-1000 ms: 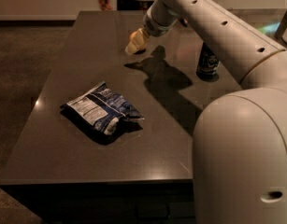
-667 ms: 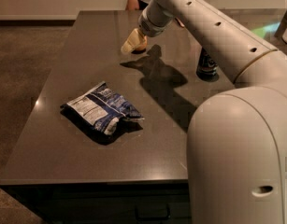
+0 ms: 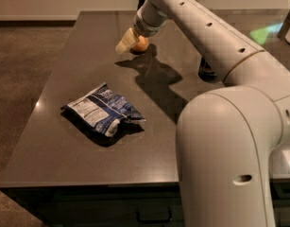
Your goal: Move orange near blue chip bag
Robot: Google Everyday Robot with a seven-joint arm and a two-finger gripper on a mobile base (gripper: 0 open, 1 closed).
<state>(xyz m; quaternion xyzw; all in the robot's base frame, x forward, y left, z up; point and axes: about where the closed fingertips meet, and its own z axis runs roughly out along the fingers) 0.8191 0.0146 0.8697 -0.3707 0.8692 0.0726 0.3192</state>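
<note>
Gripper [image 3: 129, 40], in the camera view, hangs low over the far part of the dark table [image 3: 64, 145], right against the orange [image 3: 141, 43], which sits at tabletop level, partly hidden behind it. It does not grasp the fruit yet. The blue chip bag [image 3: 103, 110] lies crumpled nearer the front left, well apart from the orange. A dark can [image 3: 207, 70] stands to the right, half hidden behind the arm [image 3: 206, 32].
</note>
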